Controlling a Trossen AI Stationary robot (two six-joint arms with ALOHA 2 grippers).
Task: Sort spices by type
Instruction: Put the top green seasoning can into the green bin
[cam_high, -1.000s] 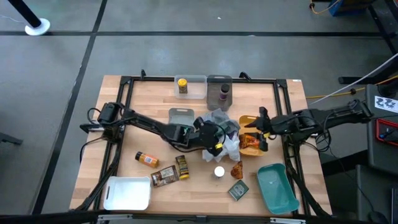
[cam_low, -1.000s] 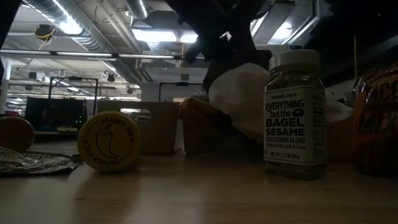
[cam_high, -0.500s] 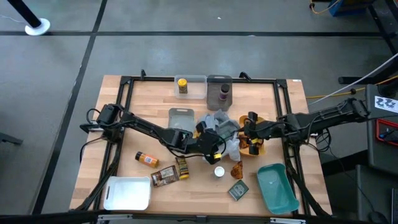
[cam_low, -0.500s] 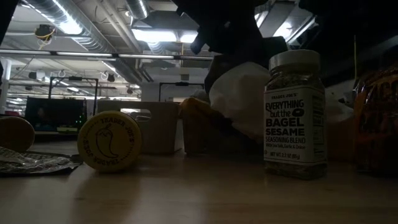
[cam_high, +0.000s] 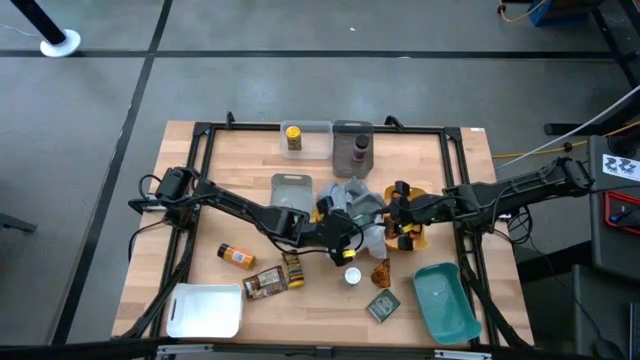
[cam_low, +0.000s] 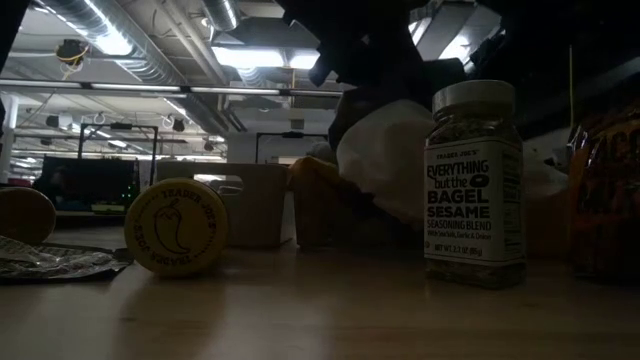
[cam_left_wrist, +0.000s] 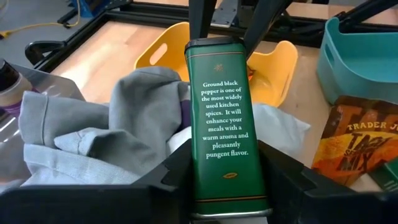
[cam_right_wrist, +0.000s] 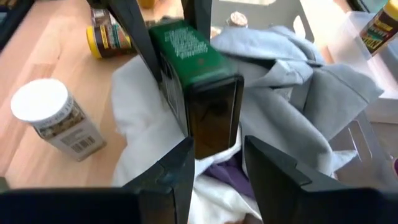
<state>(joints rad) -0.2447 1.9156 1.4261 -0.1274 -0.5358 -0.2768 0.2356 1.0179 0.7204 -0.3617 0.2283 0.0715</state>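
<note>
Having moved in from beside the yellow tray (cam_high: 392, 192) a second back, now meeting the left gripper (cam_high: 344, 228) over the heap of grey and white cloths (cam_high: 362, 208) at mid-table: the right gripper (cam_high: 398, 213) lining up end-on with a green black-pepper tin (cam_left_wrist: 224, 121). Holding that tin by one end between closed left fingers (cam_left_wrist: 283, 171), long side out and label up, presumably so that the far end is offered free for the other arm. Standing with right fingers (cam_right_wrist: 267, 165) parted either side of the tin's free end, close to the metal but, judging from the right wrist view, not yet pressing on it; looking like a hand-over in mid-air rather than a set-down, probably because the tin's bin lies on the right arm's side. Waiting around the cloths, the remaining spices: a white-capped sesame blend jar (cam_low: 474, 180) standing upright just beside the cloths, a yellow-lidded jar (cam_low: 176, 227) lying on its side nearby, an orange bottle (cam_high: 237, 256) and a brown packet (cam_high: 262, 285) toward the left front, another dark flat tin (cam_high: 381, 306) near the teal tray (cam_high: 446, 300). Sitting already sorted at the far edge: a yellow jar (cam_high: 292, 137) in the clear tray (cam_high: 318, 141) and a dark jar (cam_high: 358, 150) in the grey tray (cam_high: 352, 130) next to it. Leaving most of the sorting undone.
</note>
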